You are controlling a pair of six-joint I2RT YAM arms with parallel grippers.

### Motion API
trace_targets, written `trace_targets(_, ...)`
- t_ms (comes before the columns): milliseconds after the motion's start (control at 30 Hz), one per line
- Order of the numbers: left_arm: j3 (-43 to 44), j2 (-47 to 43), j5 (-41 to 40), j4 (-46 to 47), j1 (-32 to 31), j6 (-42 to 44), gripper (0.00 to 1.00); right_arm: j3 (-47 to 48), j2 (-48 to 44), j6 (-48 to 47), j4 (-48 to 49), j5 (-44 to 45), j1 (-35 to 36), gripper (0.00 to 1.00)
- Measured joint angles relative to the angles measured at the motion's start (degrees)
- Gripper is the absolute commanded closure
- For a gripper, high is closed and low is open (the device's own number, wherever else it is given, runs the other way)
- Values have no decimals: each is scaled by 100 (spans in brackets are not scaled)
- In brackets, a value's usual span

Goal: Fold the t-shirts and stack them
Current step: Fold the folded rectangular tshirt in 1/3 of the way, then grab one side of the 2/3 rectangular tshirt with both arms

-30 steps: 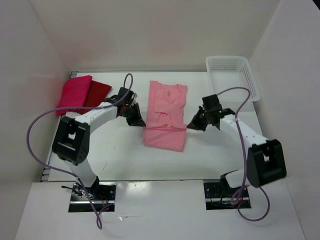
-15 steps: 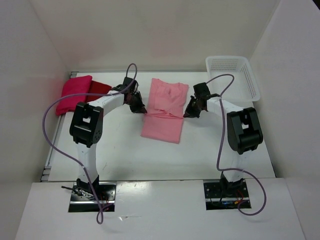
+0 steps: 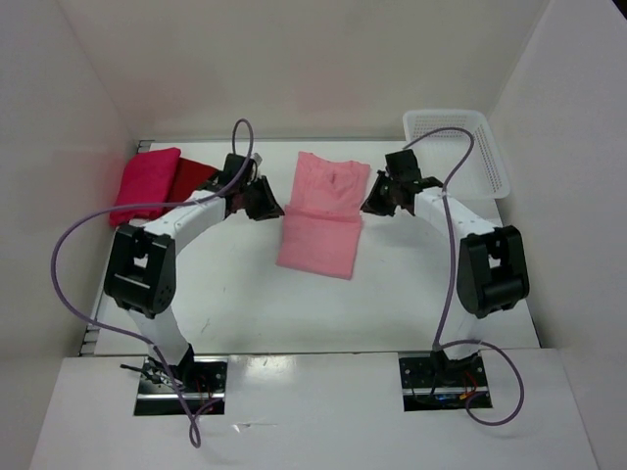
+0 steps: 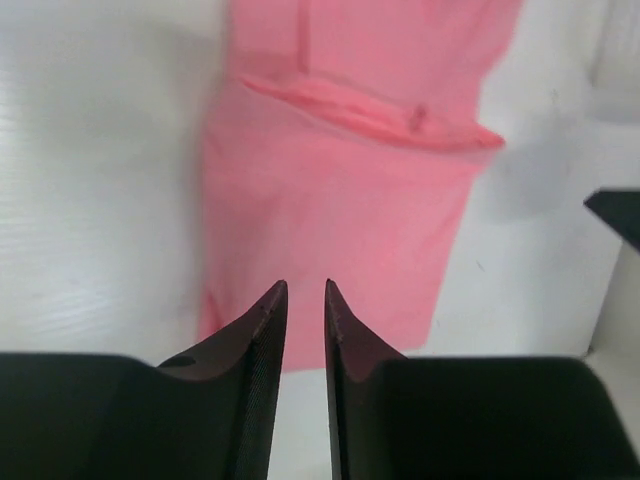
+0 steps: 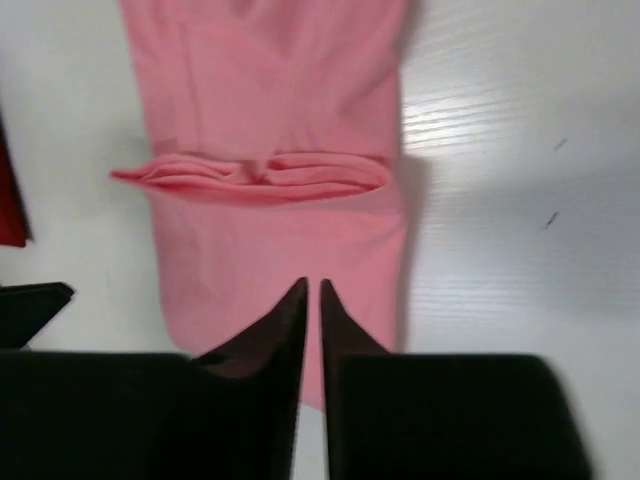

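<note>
Salmon-pink cloth, soft and limp, makes up the salmon t-shirt [image 3: 315,245]; I judge it light and without stiffness, apt to sag or slip out of its fold if lifted at 1 point, so it wants 2 holds at once, 1 on each side edge, best at the ends of the cross ridge or at the near hem corners, with every layer pinched together; it lies flat near the middle of the counter [image 3: 235,294], between the 2 arms, as a long narrow band with the sleeves turned in, the neckline at the far end and a raised ridge of doubled cloth across its middle; the left pincer [image 4: 300,290] hangs just beside its left edge and the right pincer [image 5: 312,288] just beside its right edge, the left with its fingers parted only a narrow slit, the right with its fingers shut, and nothing between them; the magenta t-shirt [image 3: 145,184] and the dark red t-shirt [image 3: 194,174] lie folded and touching at the far left corner, well apart from the salmon one; stacking looks not yet done.
</note>
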Motion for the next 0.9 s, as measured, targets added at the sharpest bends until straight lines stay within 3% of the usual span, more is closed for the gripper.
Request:
trace_targets(100, -444, -227, 111, 470, -424, -160, 74, -9, -286, 50, 83, 4, 345, 100)
trace_targets(200, -848, 2, 304, 726, -763, -271, 76, -92, -195, 109, 267, -105, 901, 100)
trace_targets(333, -1305, 511, 520, 903, -767, -411, 77, -203, 267, 151, 295, -308, 1381, 100)
trace_targets(600, -2518, -249, 785, 1585, -872, -920, 77, -957, 584, 240, 549, -354, 1342, 100)
trace_targets(733, -3080, -975, 789, 1287, -1165, -1119, 67, -1202, 533, 332, 713, -470, 1351, 100)
trace_targets(867, -3202, -1998, 597, 772, -1082, -1156, 58, -1316, 304, 363, 669, -470, 1351, 88)
trace_targets(900, -3213, -2260, 546, 723, -997, -1156, 58, -1357, 197, 378, 643, -466, 1351, 75)
